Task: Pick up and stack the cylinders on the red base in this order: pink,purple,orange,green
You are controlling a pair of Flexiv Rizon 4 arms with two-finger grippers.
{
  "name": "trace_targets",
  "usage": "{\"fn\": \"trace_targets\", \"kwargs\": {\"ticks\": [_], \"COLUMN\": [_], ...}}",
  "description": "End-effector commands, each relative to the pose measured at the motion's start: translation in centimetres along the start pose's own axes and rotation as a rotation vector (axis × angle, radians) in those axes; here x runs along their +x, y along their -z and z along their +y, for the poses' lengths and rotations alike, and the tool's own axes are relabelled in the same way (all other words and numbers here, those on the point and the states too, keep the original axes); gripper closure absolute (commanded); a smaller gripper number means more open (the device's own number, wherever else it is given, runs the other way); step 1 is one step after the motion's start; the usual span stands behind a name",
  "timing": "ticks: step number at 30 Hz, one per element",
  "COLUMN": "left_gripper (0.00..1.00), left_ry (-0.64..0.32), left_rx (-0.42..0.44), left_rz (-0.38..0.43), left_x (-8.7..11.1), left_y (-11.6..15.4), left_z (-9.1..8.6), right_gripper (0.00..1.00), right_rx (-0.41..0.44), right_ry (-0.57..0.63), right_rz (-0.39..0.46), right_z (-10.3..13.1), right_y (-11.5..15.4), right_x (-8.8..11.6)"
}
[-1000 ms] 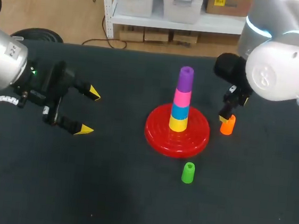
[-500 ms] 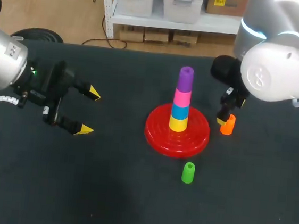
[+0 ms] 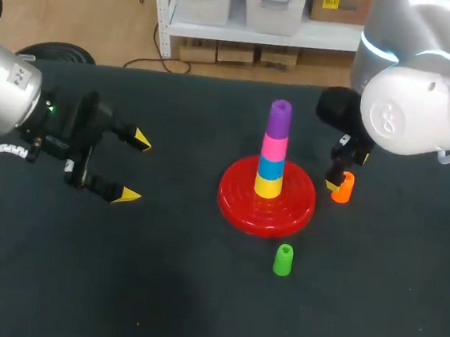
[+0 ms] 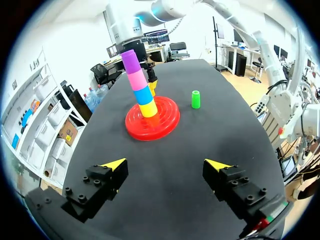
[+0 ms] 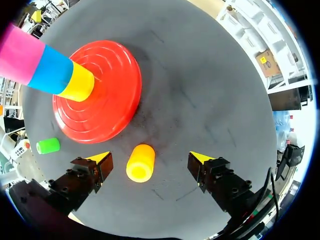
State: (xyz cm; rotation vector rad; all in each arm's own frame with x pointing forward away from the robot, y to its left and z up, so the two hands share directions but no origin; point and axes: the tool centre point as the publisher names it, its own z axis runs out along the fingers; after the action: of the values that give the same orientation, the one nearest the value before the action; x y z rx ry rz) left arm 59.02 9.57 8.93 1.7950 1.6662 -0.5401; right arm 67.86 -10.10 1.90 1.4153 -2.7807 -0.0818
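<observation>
While the right gripper point(image 5: 150, 156) hung, jaws apart, astride the upright orange cylinder point(image 5: 140, 162) just beside the red base point(image 5: 95, 95), the cylinder sat off-centre: closing might nudge and topple it. Left gripper point(image 4: 166, 163): jaws apart, empty, well away.

The work surface is a table point(image 3: 156, 290) covered by a dark, matte, charcoal-black sheet. Its far edge point(image 3: 218, 79) is seen running straight across the head view. The covering is evenly lit. Faint scuff marks are visible on it in the right wrist view.
</observation>
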Motion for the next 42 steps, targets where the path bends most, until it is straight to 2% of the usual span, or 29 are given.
{"fn": "trace_targets", "kwargs": {"ticks": [1,26,28,42], "left_gripper": [0.0,0.0,0.0,0.0], "left_ry": [-0.002,-0.002,-0.002,-0.002], "left_rx": [0.001,0.001,0.001,0.001], "left_rz": [-0.002,-0.002,-0.002,-0.002], "left_x": [0.12,0.12,0.12,0.12], "left_y": [-0.04,-0.04,-0.04,-0.04], "left_z": [0.07,0.07,0.07,0.07], "right_gripper": [0.0,0.0,1.0,1.0], "right_rx": [0.0,-0.005,-0.006,-0.003], "right_ry": [-0.002,-0.004,-0.003,0.012], "right_rz": [0.0,0.019,0.019,0.032], "right_z": [0.03,0.33,0.32,0.27], "right_y": [-0.06,-0.77,-0.77,-0.58], "right_x": [0.07,0.19,0.19,-0.21]}}
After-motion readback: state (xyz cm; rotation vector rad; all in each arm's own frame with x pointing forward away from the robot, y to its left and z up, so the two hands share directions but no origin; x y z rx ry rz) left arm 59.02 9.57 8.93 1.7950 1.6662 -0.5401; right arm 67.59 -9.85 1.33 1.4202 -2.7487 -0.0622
